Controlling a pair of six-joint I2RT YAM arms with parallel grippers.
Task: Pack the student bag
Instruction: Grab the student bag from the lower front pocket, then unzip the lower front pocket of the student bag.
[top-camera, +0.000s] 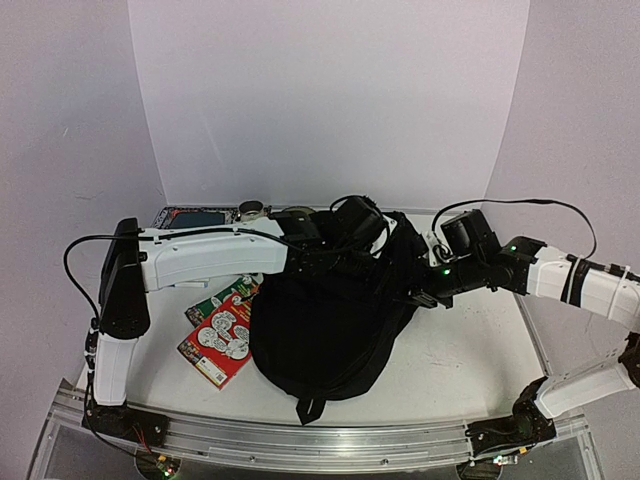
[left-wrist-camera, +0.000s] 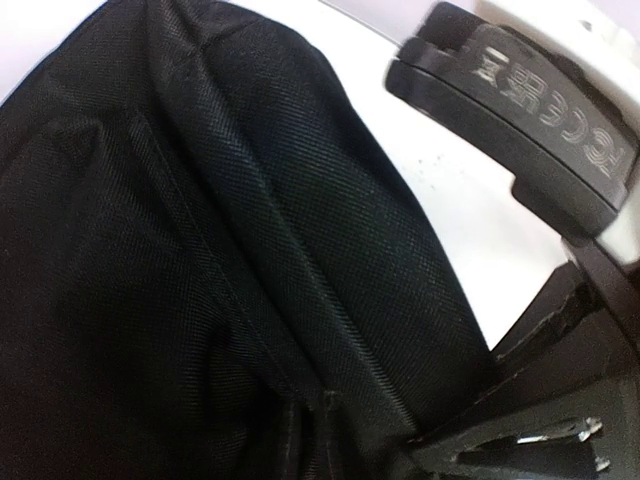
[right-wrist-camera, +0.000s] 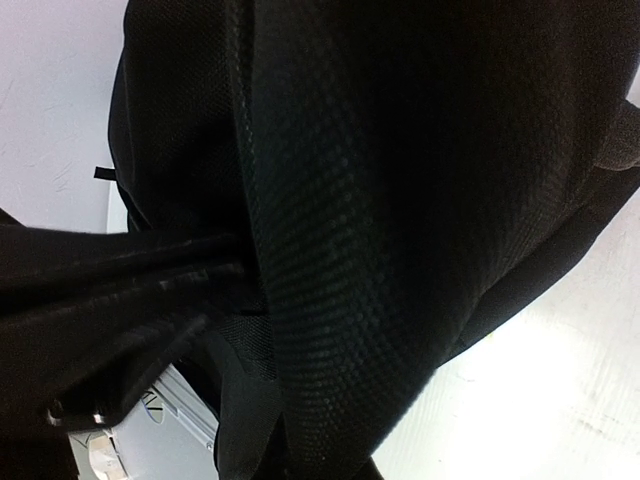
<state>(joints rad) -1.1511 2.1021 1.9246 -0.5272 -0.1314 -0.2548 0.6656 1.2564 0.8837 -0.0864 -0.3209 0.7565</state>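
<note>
The student bag (top-camera: 325, 325) is a big black fabric backpack lying in the middle of the white table, with a strap end hanging toward the front edge. My left gripper (top-camera: 347, 262) reaches across from the left onto the bag's top. In the left wrist view the bag's fabric (left-wrist-camera: 230, 250) fills most of the picture beside the fingers. My right gripper (top-camera: 420, 294) comes in from the right and is shut on the bag's upper right edge. Woven bag cloth (right-wrist-camera: 380, 200) fills the right wrist view and hides those fingers.
A red picture book (top-camera: 218, 340) lies left of the bag, touching it. A second book (top-camera: 228, 293) sits partly under my left arm. A dark flat item (top-camera: 195, 216) and small round things (top-camera: 250, 210) stand at the back left. The right arm's black housing (left-wrist-camera: 510, 110) hangs close to the left wrist.
</note>
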